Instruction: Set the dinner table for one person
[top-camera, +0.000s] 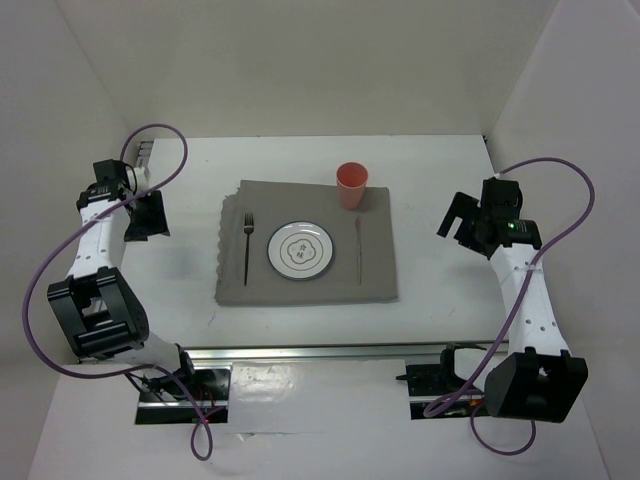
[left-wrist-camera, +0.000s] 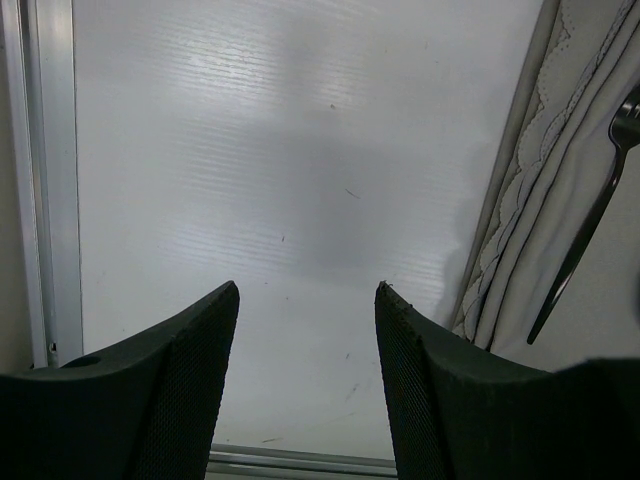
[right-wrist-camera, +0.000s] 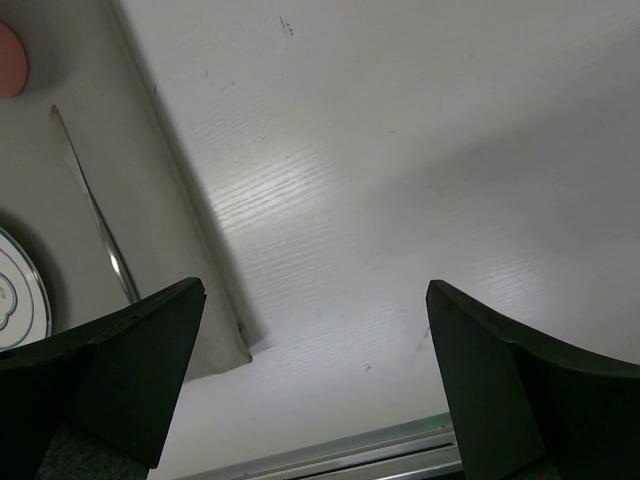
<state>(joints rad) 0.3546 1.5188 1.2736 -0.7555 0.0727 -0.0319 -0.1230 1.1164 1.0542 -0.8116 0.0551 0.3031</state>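
Note:
On the white dinner table (top-camera: 440, 175) lies a grey placemat (top-camera: 305, 290). On it sit a white plate (top-camera: 299, 250) in the middle, a fork (top-camera: 247, 245) to its left, a knife (top-camera: 360, 250) to its right, and a pink cup (top-camera: 351, 185) at the far right corner. My left gripper (top-camera: 150, 215) is open and empty over bare table left of the mat; its wrist view shows the mat edge (left-wrist-camera: 530, 200) and fork (left-wrist-camera: 590, 220). My right gripper (top-camera: 462, 222) is open and empty right of the mat; its wrist view shows the knife (right-wrist-camera: 95, 210), plate rim (right-wrist-camera: 20, 290) and cup (right-wrist-camera: 8, 60).
White walls enclose the table on the left, back and right. A metal rail (top-camera: 320, 350) runs along the near table edge, also showing in the left wrist view (left-wrist-camera: 300, 460) and the right wrist view (right-wrist-camera: 350, 445). Purple cables loop beside both arms.

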